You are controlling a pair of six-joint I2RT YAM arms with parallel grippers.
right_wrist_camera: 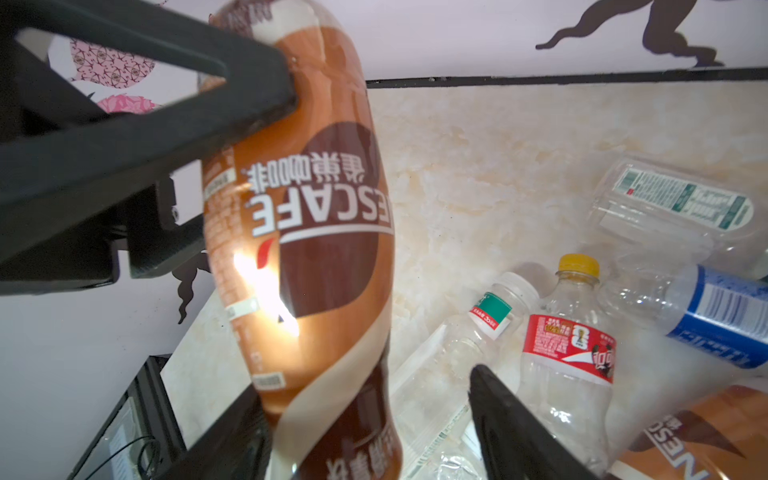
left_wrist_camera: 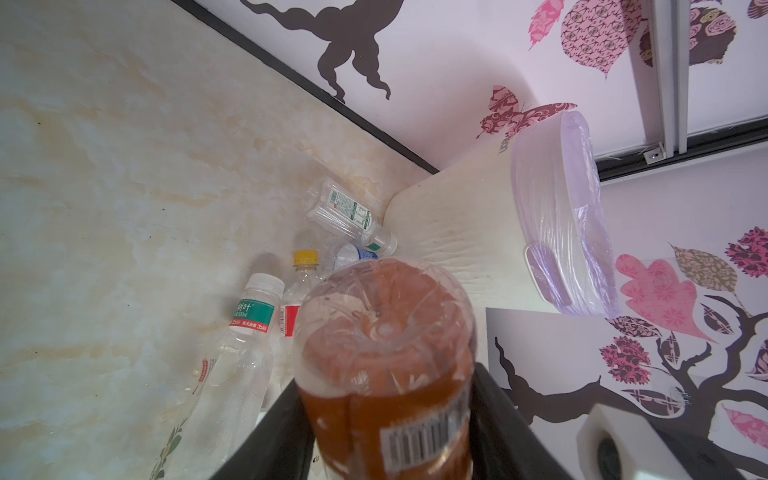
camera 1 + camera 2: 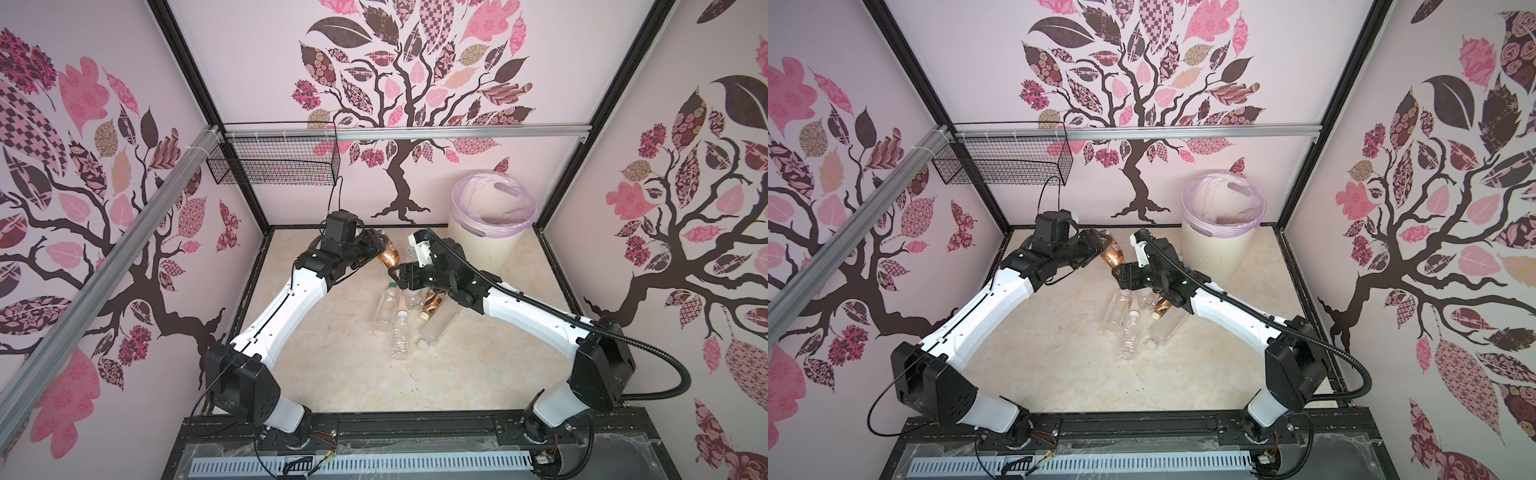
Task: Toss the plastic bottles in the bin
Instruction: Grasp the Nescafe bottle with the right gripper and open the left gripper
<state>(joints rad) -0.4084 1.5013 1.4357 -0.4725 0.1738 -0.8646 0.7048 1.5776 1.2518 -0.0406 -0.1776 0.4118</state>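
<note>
above the table [image 3: 332,374] near the bin [image 3: 478,245], the left gripper [image 3: 375,244] clamps the brown bottle [image 3: 389,258] aloft so the right gripper [image 3: 395,273], its jaws parted loosely around it, can take over.

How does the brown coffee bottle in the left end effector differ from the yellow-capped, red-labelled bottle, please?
The coffee bottle is fully sleeved in brown and held aloft; the red-labelled bottle is clear with one narrow band and lies on the table. Both are plastic bottles.

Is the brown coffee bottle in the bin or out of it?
Out. The left gripper holds the brown coffee bottle above the table, short of the bin; the right gripper, jaws open, straddles it.
</note>
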